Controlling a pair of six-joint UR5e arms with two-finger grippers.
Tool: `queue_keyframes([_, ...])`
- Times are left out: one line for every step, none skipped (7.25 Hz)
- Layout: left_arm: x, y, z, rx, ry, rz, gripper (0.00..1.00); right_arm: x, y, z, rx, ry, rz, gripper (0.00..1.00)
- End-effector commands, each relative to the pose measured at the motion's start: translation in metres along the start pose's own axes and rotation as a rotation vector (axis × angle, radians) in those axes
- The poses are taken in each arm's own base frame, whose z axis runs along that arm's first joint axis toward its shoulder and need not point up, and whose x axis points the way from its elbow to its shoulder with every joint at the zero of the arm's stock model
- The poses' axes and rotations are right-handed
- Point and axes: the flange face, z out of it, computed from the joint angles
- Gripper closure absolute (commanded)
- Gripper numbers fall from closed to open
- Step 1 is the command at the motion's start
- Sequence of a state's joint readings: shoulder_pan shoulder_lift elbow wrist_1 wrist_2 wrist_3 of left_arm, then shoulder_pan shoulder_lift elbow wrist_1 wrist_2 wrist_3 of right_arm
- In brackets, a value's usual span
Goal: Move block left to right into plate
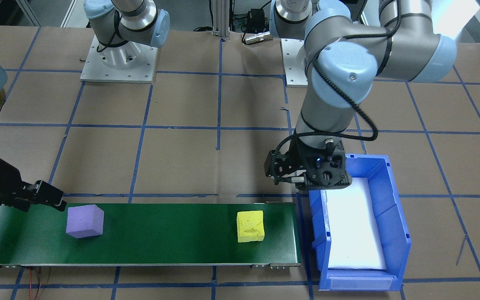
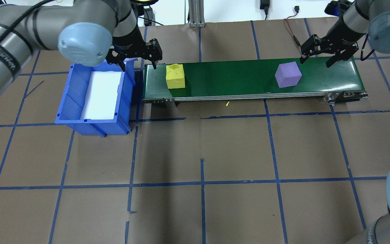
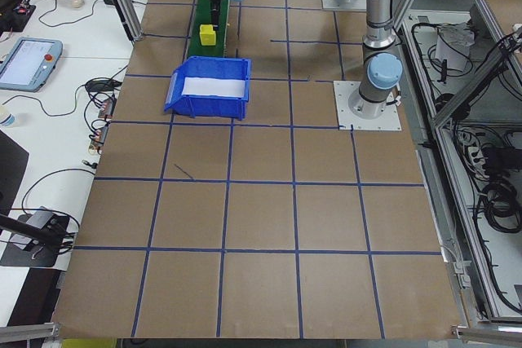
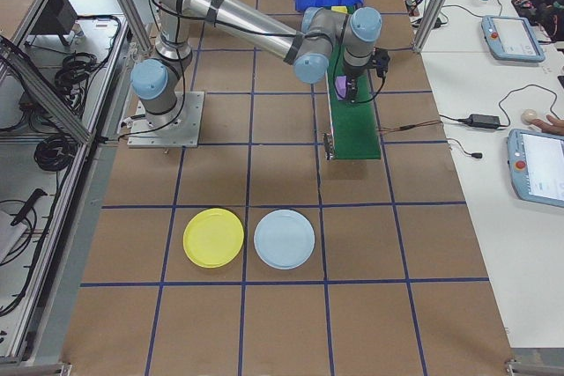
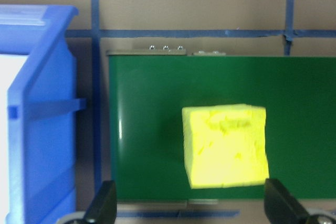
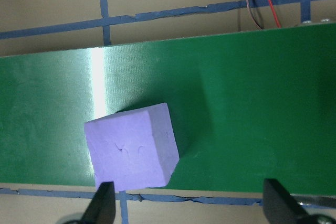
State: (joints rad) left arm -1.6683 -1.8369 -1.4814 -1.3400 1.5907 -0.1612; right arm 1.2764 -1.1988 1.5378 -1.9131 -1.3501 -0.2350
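While no block is gripped yet, 2 foam cubes on the green belt [image 2: 249, 79]: yellow block [image 2: 175, 76] near the belt's end beside the blue bin [image 2: 93, 98], purple block [image 2: 287, 74] toward the belt's other end. Yellow plate [image 4: 213, 237] flat on the counter [image 2: 201, 152], well apart from the belt, past the end where the purple block sits, touching or nearly touching a pale blue plate [image 4: 284, 239].

Left hand [image 2: 138, 58] spread wide at the belt's bin end, well above the yellow block and not touching it; in the left wrist view, both fingertips [image 5: 105, 203] framing the block from outside. Right hand [image 2: 320, 56] likewise spread wide, empty, hovering at the belt's far edge just past the purple block.

Judged step: approach before the pick, nothing delivered so far. Next move likely calls for centring the right hand over the purple block, squaring to its slightly turned faces, dropping, closing on the soft foam without crushing, then carrying off the belt to the yellow plate, not the pale blue one.
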Motion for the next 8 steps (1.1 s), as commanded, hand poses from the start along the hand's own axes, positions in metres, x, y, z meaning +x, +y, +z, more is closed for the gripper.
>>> queue_keyframes([-0.054,0.066,-0.069,-0.013,-0.010,0.021,0.00,0.006,-0.009,0.017,0.040,0.011,-0.073,0.00])
queue_keyframes([-0.060,0.106,-0.094,-0.068,-0.013,0.033,0.00,0.009,-0.013,0.028,0.045,0.011,-0.108,0.00])
queue_keyframes([-0.063,0.117,-0.110,-0.096,-0.015,0.034,0.00,0.012,-0.012,0.039,0.027,0.005,-0.139,0.00])
queue_keyframes([-0.065,0.119,-0.115,-0.084,-0.022,0.034,0.00,0.012,-0.006,0.050,0.006,-0.008,-0.138,0.00])
queue_keyframes([-0.067,0.116,-0.119,-0.055,-0.051,0.040,0.00,0.011,-0.004,0.054,0.002,-0.025,-0.136,0.00])
queue_keyframes([-0.073,0.110,-0.123,-0.026,-0.054,0.030,0.00,0.011,-0.004,0.053,0.003,-0.026,-0.137,0.00])
queue_keyframes([-0.082,0.100,-0.106,-0.047,-0.047,0.008,0.00,0.011,-0.003,0.056,-0.001,-0.028,-0.135,0.00])
queue_keyframes([-0.084,0.099,-0.097,-0.070,-0.048,0.036,0.00,0.013,-0.004,0.057,-0.002,-0.027,-0.137,0.06])
